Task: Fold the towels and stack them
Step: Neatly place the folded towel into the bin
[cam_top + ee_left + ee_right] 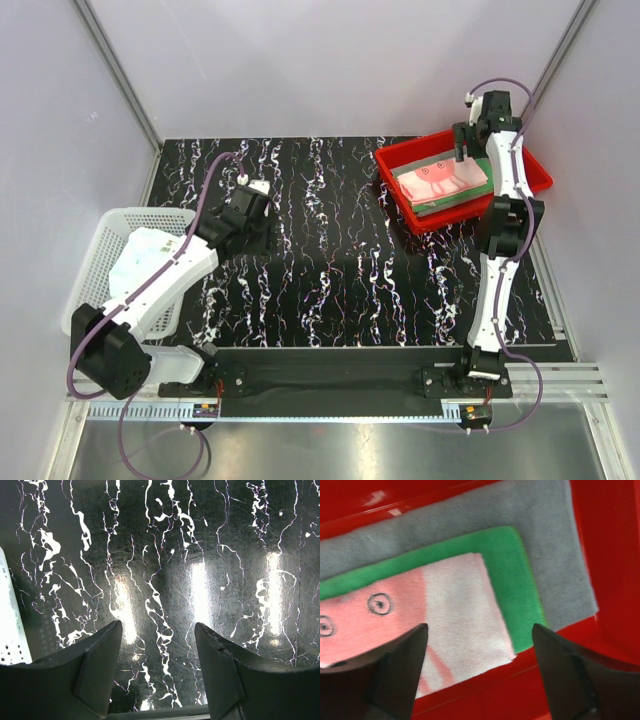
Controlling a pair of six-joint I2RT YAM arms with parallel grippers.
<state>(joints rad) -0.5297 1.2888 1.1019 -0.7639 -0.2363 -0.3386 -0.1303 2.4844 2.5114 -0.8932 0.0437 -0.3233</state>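
Terry towels, pink (445,610) on green (515,580) on grey (555,545), lie stacked under the spread, empty right gripper (477,645).

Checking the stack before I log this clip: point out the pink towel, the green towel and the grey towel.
pink towel (460,605), right wrist view, its pale middle.
green towel (512,580), right wrist view, exposed right border.
grey towel (555,545), right wrist view, exposed right part.

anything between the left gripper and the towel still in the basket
Yes: the left gripper hangs open over bare table, and the pale towel sits inside the white basket, so the basket's near wall and the left arm's own forearm lie between them.
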